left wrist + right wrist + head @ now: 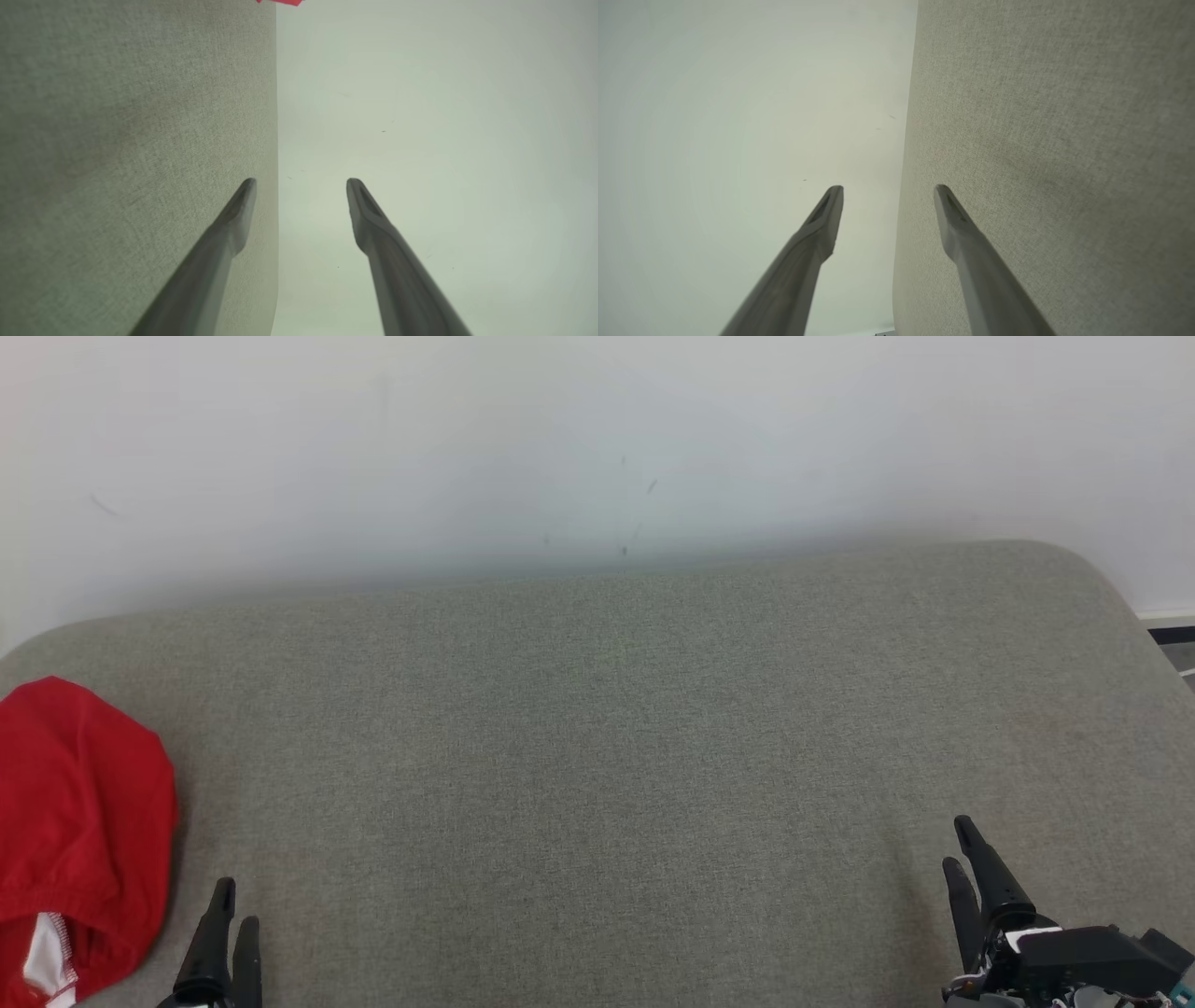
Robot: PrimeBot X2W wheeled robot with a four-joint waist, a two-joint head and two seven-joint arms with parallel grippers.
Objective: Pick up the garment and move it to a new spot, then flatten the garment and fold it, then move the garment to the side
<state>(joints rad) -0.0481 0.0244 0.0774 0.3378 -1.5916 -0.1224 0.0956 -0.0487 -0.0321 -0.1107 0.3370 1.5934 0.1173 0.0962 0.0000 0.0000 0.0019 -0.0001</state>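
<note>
A red garment (79, 831) with a bit of white trim lies crumpled at the left edge of the grey fabric surface (597, 756). A sliver of the garment (280, 2) shows at the top of the left wrist view. My left gripper (235, 905) hovers just right of the garment at the lower left, apart from it. Its fingers stand spread with nothing between them, as the left gripper (301, 184) shows in its wrist view. At the lower right my right gripper (960, 845) is open and empty, and the right gripper (888, 191) shows the same gap.
A white wall (560, 448) rises behind the far edge of the surface. The surface has rounded corners; at the far right a strip of floor (1176, 649) shows beyond its edge.
</note>
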